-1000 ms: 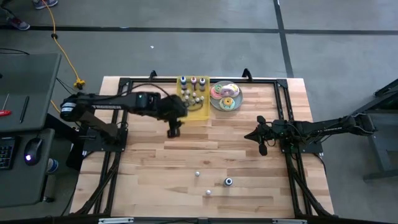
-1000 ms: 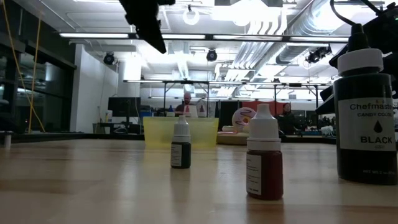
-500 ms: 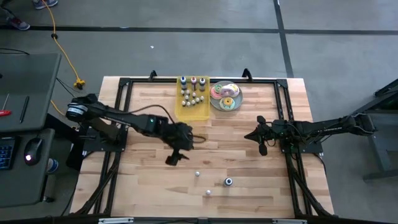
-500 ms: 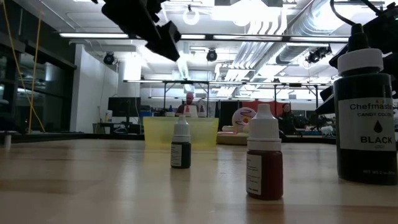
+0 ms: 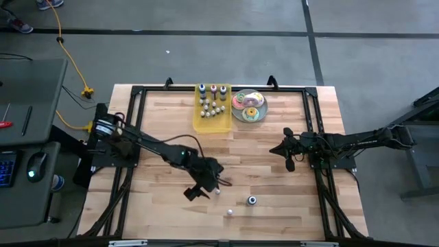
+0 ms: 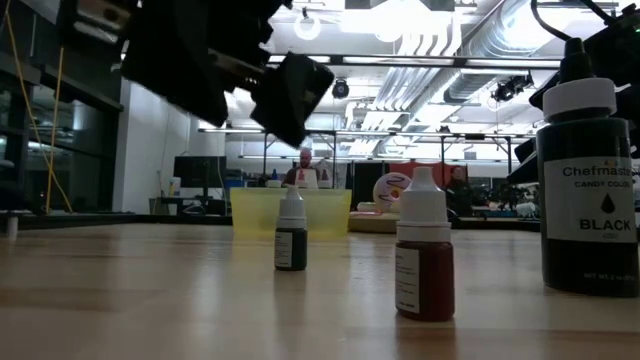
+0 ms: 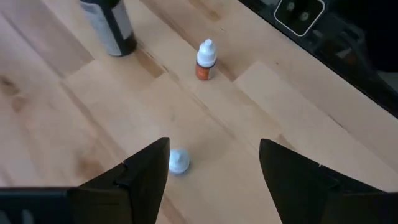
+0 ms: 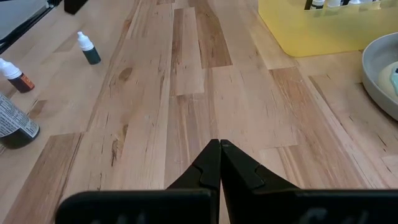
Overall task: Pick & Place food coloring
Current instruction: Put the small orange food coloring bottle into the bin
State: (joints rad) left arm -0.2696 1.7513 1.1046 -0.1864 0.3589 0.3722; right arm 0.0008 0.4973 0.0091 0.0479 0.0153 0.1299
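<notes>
Left wrist view is showing the left gripper point(image 7: 211, 171) hanging over the near part of the table point(image 5: 158, 206), fingers spread wide, a small bottle point(image 7: 179, 161) standing just inside the gap, close to one finger. It is needing to centre first, then drop straight, or that finger is likely tipping it. The red bottle point(image 7: 205, 60) and black bottle point(image 7: 112, 25) are waiting beyond; the rest are sitting in the yellow tray point(image 5: 212, 123) at the far edge. The right gripper point(image 5: 289, 165) is resting at right, fingers pressed together.
</notes>
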